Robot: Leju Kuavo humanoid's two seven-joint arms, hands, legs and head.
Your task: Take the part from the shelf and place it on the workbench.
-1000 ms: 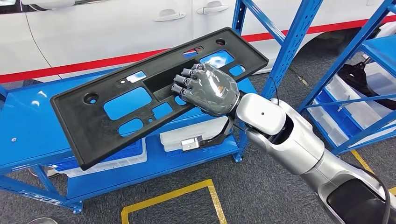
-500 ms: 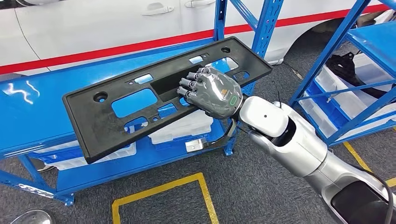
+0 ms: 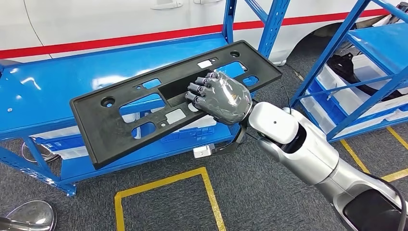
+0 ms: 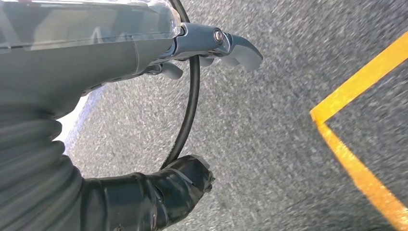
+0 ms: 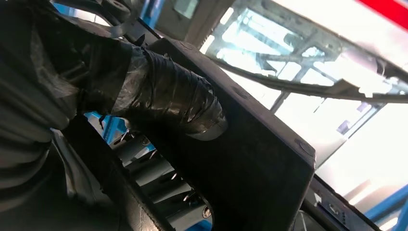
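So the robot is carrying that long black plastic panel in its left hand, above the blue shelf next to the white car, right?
Not quite: it is the right hand that holds the black panel, as the head view shows, its arm coming in from the right. The rest stands: the panel is held above the blue shelf beside the white car.

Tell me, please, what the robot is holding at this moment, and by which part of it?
The right hand holds a long black plastic panel, fingers hooked into the cutout near its middle. The left hand holds nothing.
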